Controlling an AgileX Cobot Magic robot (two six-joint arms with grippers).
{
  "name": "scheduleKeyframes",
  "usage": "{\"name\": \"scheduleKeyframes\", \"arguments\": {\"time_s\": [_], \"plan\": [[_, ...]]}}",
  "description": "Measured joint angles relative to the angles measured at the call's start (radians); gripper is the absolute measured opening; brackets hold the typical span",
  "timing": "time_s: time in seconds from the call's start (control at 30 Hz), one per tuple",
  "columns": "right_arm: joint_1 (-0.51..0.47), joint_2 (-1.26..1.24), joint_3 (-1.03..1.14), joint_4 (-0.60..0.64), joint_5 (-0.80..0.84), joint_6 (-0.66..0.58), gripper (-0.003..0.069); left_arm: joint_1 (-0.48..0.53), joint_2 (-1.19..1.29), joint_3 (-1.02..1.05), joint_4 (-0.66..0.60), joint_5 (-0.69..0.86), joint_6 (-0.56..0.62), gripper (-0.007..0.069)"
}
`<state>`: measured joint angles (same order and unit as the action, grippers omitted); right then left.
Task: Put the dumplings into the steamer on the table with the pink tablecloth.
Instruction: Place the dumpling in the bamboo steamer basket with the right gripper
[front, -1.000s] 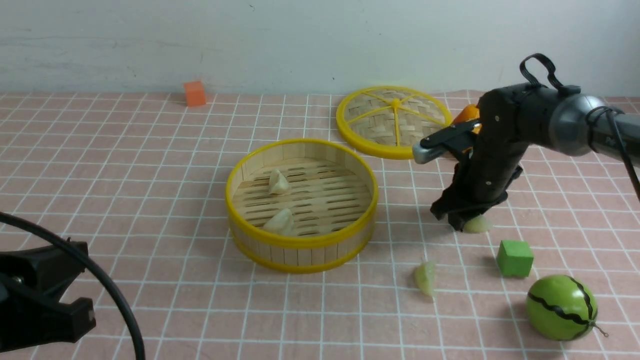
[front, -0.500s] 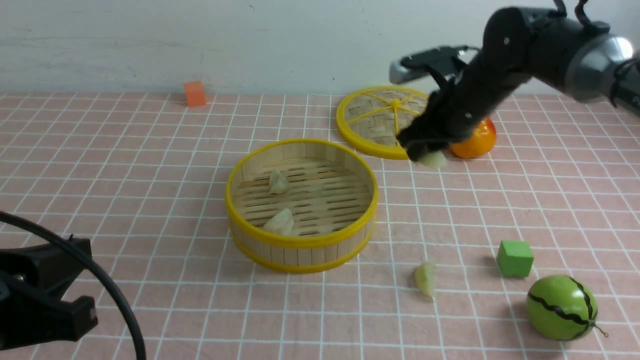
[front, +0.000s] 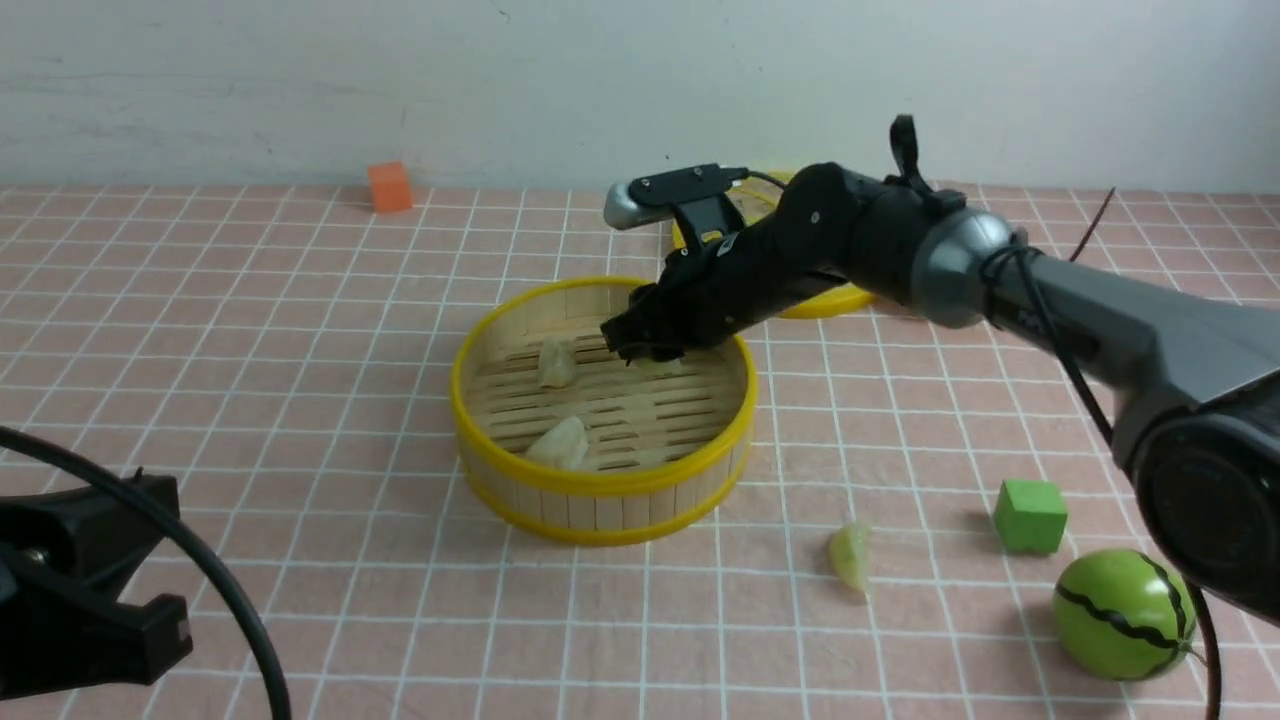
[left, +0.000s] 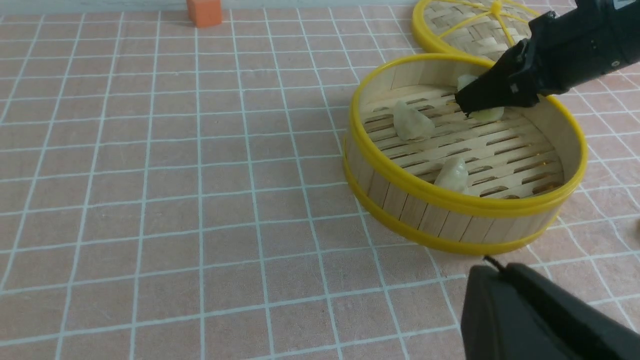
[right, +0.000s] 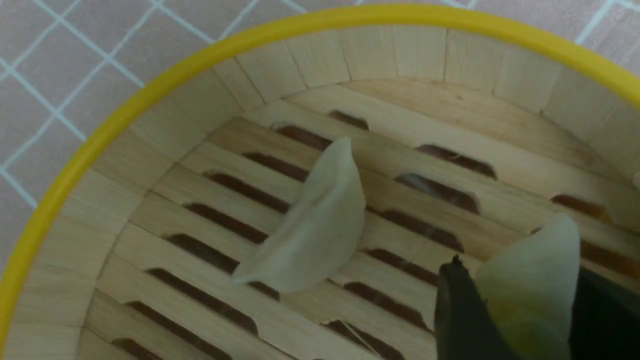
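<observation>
Wide forward front view, oblique left-wrist view from nearby, right-wrist close-up: the steamer (front: 600, 505) common to all three

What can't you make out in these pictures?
- Held dumpling: nearly hidden by the right gripper in the front view; cut by the edge in the right wrist view.
- Lid: mostly behind the right arm in the front view.
- Whether that dumpling touches the steamer floor: unclear everywhere.

Wall (front: 300, 80) across top of frame: plain off-white, faint smudges, few dark specks, meeting table (front: 200, 300) below. Lighting even, shadows soft.
</observation>
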<state>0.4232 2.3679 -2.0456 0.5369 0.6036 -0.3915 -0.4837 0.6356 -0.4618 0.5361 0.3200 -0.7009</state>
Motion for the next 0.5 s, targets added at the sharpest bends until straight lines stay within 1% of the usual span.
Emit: {"name": "scheduleKeyframes", "arguments": {"time_s": [0.1,0.23,0.27,0.33,0.37,0.43,0.47,0.5], "plan": [[-0.002,-0.006,-0.004,0.0,0.022,0.018,0.0386,0.0,0.0,0.0,0.0,0.0,0.0,-0.0008],[-0.002,-0.033,-0.015,-0.003,0.114,0.019,0.0534,0.0,0.0,0.0,0.001,0.003,0.0,-0.0005],[-0.002,-0.036,-0.015,-0.003,0.114,0.019,0.0534,0.0,0.0,0.0,0.001,0.004,0.0,-0.0004],[-0.003,-0.088,-0.041,-0.03,0.188,0.019,0.0584,0.0,0.0,0.0,0.0,0.016,0.0,-0.0004],[-0.004,-0.116,-0.055,-0.046,0.221,0.02,0.0589,0.0,0.0,0.0,-0.002,0.021,-0.001,-0.0004],[-0.008,-0.174,-0.082,-0.085,0.28,0.027,0.0587,0.0,0.0,0.0,-0.014,0.026,-0.001,-0.0002],[-0.011,-0.209,-0.094,-0.112,0.329,0.051,0.058,0.0,0.0,0.0,-0.021,0.027,-0.001,-0.0002],[-0.012,-0.224,-0.097,-0.125,0.337,0.063,0.0577,0.0,0.0,0.0,-0.023,0.027,-0.001,-0.0002]]}}
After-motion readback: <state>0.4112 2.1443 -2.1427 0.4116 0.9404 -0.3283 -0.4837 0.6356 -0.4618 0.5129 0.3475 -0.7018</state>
